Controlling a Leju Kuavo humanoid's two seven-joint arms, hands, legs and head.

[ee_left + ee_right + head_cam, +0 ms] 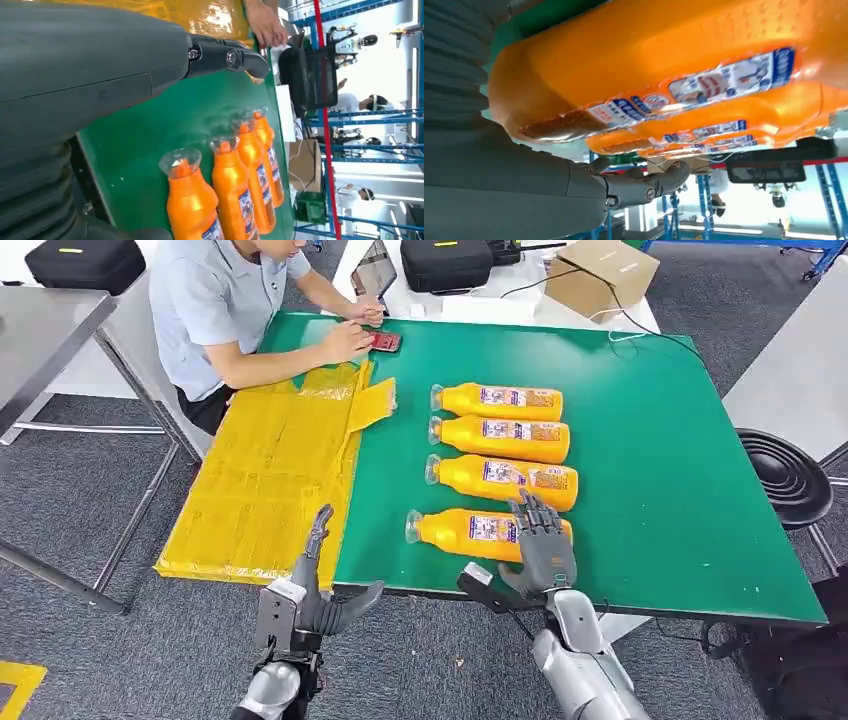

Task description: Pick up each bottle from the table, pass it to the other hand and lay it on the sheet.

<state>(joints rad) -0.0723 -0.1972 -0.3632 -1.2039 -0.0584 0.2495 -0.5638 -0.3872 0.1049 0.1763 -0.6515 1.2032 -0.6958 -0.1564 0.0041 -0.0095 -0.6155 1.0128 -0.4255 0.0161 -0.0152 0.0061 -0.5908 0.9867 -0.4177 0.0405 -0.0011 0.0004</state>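
Several orange bottles lie side by side on the green table (650, 460), caps pointing toward the yellow sheet (260, 480). My right hand (540, 545) hovers with spread fingers over the base end of the nearest bottle (465, 531), its thumb off to the side at the table edge. In the right wrist view that bottle (649, 65) lies close against the palm, with the thumb (639, 187) apart from it. My left hand (315, 590) is open at the table's front edge, beside the sheet's near corner. The left wrist view shows the nearest bottle (192, 205) capped end first.
A person (215, 300) sits at the far left corner, hands on a red phone (385, 340) by the sheet's far end. A black stool (785, 475) stands to the right. A cardboard box (600, 270) and a black case (445, 262) sit behind the table.
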